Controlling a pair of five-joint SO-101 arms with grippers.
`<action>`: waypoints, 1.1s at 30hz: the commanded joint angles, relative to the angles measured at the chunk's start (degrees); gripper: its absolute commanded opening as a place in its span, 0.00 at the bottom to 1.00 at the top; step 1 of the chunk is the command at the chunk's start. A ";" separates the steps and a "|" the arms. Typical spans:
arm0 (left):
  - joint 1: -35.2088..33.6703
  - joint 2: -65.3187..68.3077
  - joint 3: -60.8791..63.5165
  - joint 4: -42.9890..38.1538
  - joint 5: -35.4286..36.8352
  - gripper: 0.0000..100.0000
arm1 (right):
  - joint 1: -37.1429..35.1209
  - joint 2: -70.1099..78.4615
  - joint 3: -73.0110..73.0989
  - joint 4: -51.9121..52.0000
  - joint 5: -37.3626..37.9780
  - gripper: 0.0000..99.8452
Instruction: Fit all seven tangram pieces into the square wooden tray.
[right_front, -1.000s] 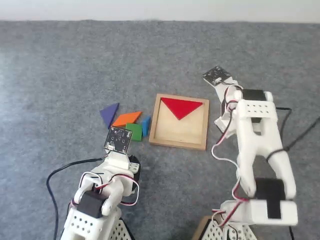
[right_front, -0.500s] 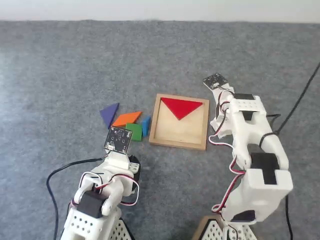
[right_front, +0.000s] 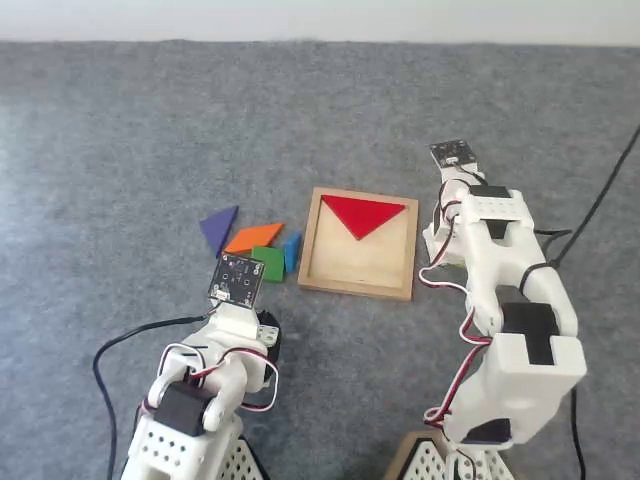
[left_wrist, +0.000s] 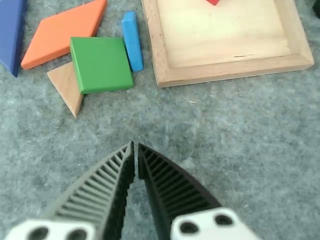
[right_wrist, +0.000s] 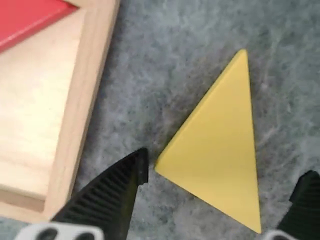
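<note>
We find our right tool (right_wrist: 225, 172) spread wide around the yellow triangle (right_wrist: 220, 150).
Our left tool (left_wrist: 136, 152) sits closed above the bench (left_wrist: 250, 140), near the tray (left_wrist: 225, 72) holding a red triangle (right_front: 361, 214).

Bright, diffuse light lies evenly over the grey carpet (right_front: 120, 130), with faint soft shadows beside the tray (right_front: 355, 289).

the high view looks steeply down from behind and above both arms, wide enough to take in much of the desk (right_front: 120, 130) and the wooden tray (right_front: 355, 288). the left wrist view hangs low, facing the tray's near rail. the right wrist view sits closer still, beside its side rail. all three share the tray.
</note>
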 joint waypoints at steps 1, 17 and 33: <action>0.26 -1.05 -0.48 0.18 0.35 0.01 | -0.84 -0.13 -3.16 -1.27 -1.32 0.44; 0.26 -1.05 -0.48 0.18 0.35 0.01 | -0.84 4.09 -6.95 2.33 -0.97 0.12; 0.26 -1.05 -0.48 0.18 0.35 0.01 | -7.16 -8.57 -21.54 21.05 2.90 0.13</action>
